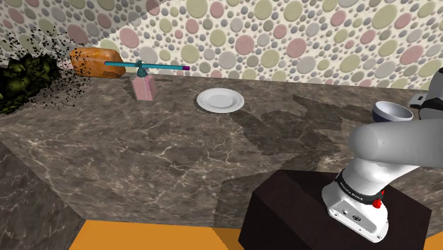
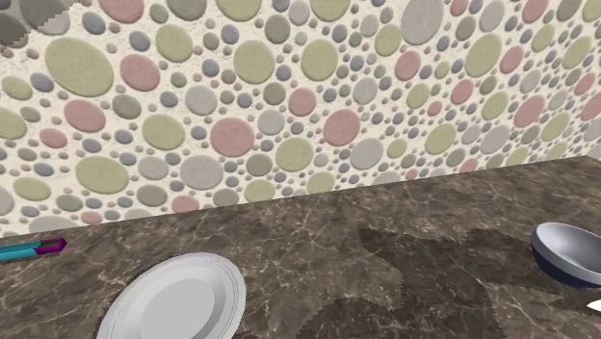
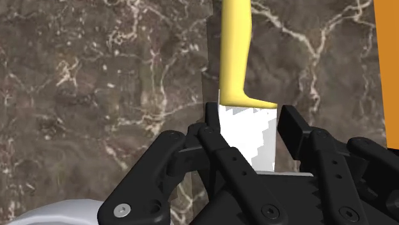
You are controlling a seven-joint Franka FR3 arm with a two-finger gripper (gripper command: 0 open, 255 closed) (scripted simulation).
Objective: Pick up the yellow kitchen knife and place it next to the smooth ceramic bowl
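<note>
Fingers [image 3: 212, 120]: pressed onto the white blade from both sides, looks like a proper clamp to me.
Gripper [image 3: 249, 118]: all black, looking down along the blade at the stone.
Knife [image 3: 238, 77]: the yellow handle sticks straight out past the fingertips. A shadow strip runs beside it, so I'd guess it's off the surface, can't swear to it.
Countertop [image 3: 96, 96]: dark veined marble, with orange floor just past its edge near the knife.
Bowl [image 1: 392, 111]: dark blue outside, pale inside. It's at 3 o'clock from the plate in the shoulder view, tucked just behind the arm [image 1: 397, 142].
Plate [image 1: 220, 99]: white, mid-counter, well apart from the bowl.
Risk 1: the grip is on the flat blade, not the handle, so the handle could swing or slide out on the way over.
Risk 2: that long handle leads, so coming in too tight could knock the bowl.
</note>
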